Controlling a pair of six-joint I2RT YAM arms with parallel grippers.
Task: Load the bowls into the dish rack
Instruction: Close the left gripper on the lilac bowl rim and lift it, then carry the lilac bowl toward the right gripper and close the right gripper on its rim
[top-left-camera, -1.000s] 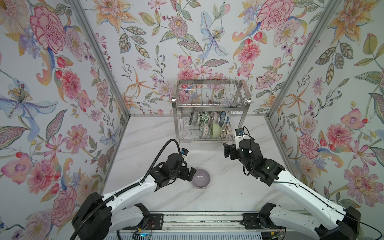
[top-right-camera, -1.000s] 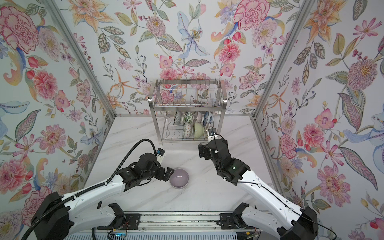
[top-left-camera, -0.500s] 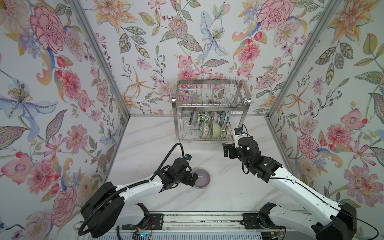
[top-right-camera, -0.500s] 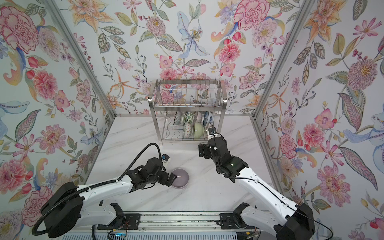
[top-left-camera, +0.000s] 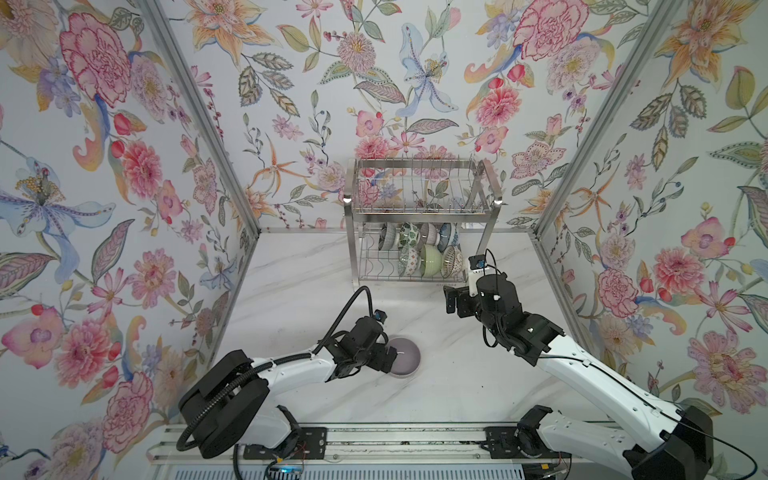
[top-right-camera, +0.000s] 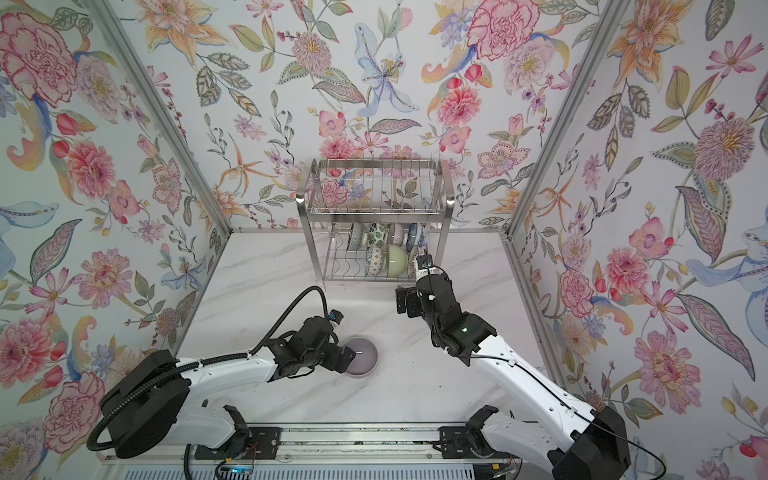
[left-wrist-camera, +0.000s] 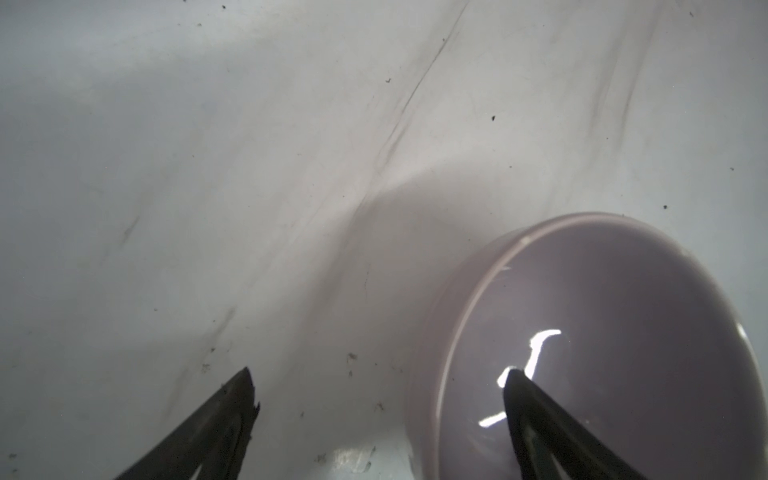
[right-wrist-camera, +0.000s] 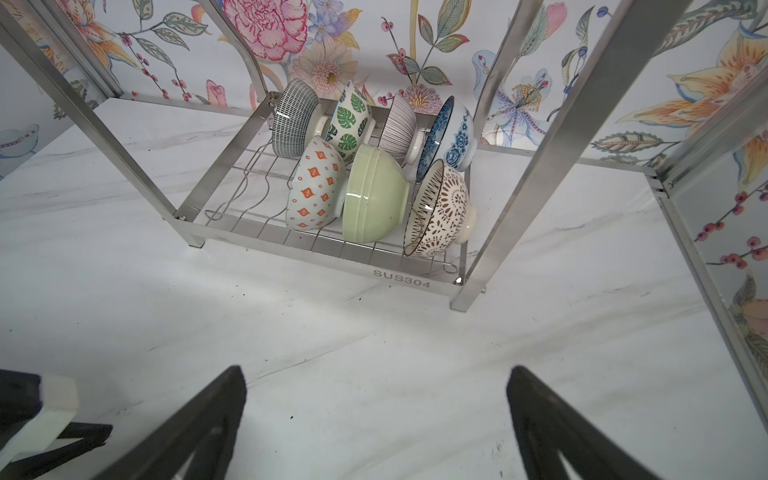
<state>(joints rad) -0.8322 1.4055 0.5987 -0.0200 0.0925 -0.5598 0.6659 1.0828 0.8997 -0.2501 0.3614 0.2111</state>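
Table (top-left-camera: 291, 291): white marble, closed in by floral walls (top-left-camera: 124, 166) on 3 sides, with the rail (top-left-camera: 374, 432) along the near edge. The widest open floor is on the left half and in the middle strip between the 2 arms.

Dish rack (top-left-camera: 422, 203) stands at the back, right of centre, close to the rear wall. Its right front leg (right-wrist-camera: 519, 187) is near the right arm's wrist.

7 bowls (right-wrist-camera: 374, 195) stand on edge on the lower shelf (right-wrist-camera: 249, 174): 4 in the back row and 3 in front. They are bunched toward the right end, so the wavy wire on the left end shows bare.

Lilac bowl (top-left-camera: 403, 356) sits upright on the table, mouth up, near the front and about centre. It is well apart from the rack, with clear marble all round except where my left arm comes in.

Left gripper (left-wrist-camera: 380, 376): low at the bowl's left rim, jaws wide and straddling the rim. 1 finger (left-wrist-camera: 540, 415) reaches inside over the glazed hollow and the other finger (left-wrist-camera: 224, 415) is outside over bare marble. There is a gap between each finger and the bowl wall, so nothing is gripped.

Right gripper (right-wrist-camera: 376, 374): jaws spread fully and empty. It hangs over bare table in front of the rack's right end, facing the lower shelf, apart from the rack.
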